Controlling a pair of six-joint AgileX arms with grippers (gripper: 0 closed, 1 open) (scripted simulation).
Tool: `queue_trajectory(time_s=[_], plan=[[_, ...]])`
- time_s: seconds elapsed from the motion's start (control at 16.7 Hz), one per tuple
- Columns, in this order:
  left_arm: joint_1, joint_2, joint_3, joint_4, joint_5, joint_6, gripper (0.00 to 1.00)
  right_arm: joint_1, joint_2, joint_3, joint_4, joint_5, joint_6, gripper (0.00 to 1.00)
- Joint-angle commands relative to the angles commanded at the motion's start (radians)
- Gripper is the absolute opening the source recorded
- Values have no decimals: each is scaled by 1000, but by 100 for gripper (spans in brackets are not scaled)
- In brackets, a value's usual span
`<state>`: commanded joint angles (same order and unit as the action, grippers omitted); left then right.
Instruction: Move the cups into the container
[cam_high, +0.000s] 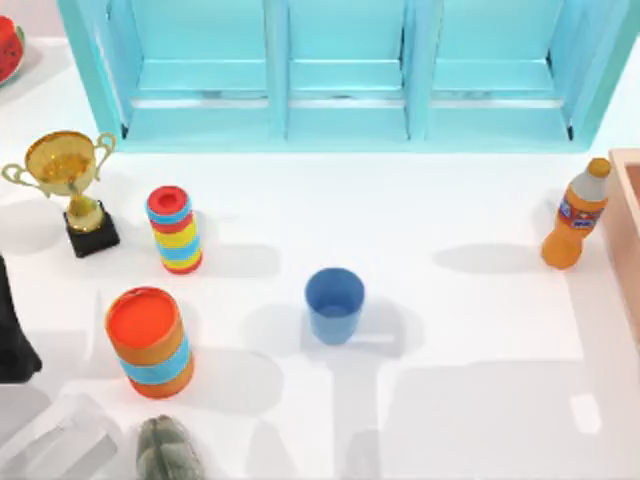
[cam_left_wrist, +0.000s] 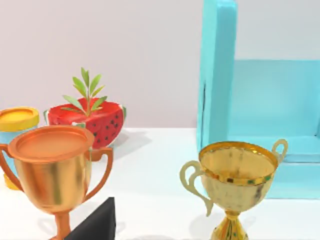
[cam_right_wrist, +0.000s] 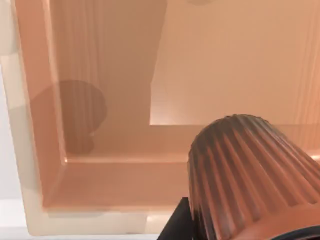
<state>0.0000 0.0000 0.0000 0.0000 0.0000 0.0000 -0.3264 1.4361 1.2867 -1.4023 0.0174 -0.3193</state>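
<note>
The blue cup (cam_high: 334, 305) stands upright in the middle of the table, with no gripper near it. The brown cup (cam_right_wrist: 255, 175), ribbed and pinkish-brown, hangs close to the right wrist camera above the inside of the container (cam_right_wrist: 105, 150). My right gripper (cam_right_wrist: 225, 227) is shut on it, and one dark finger (cam_right_wrist: 175, 222) shows beside the cup. The container's peach-tan wall (cam_high: 628, 220) sits at the table's right edge. My left arm (cam_high: 12, 335) is parked at the left edge, its dark fingertip (cam_left_wrist: 97, 225) pointing toward the trophies.
A turquoise cabinet (cam_high: 345, 70) spans the back. A gold trophy (cam_high: 68, 175), two striped cylinders (cam_high: 175, 228) (cam_high: 150, 342) and a grey-green object (cam_high: 168, 450) stand on the left. An orange bottle (cam_high: 574, 215) stands near the container. A watermelon ornament (cam_left_wrist: 92, 120) and a bronze trophy (cam_left_wrist: 50, 170) are at far left.
</note>
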Motion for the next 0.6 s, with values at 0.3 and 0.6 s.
queue_trajectory(time_s=[0.3,0.6], plan=[[0,0,0,0,0,0,100,-84,-49,-18,-12,2,-84,0],[0,0,0,0,0,0,100,-79,-47,-55,32,2,-80,0]])
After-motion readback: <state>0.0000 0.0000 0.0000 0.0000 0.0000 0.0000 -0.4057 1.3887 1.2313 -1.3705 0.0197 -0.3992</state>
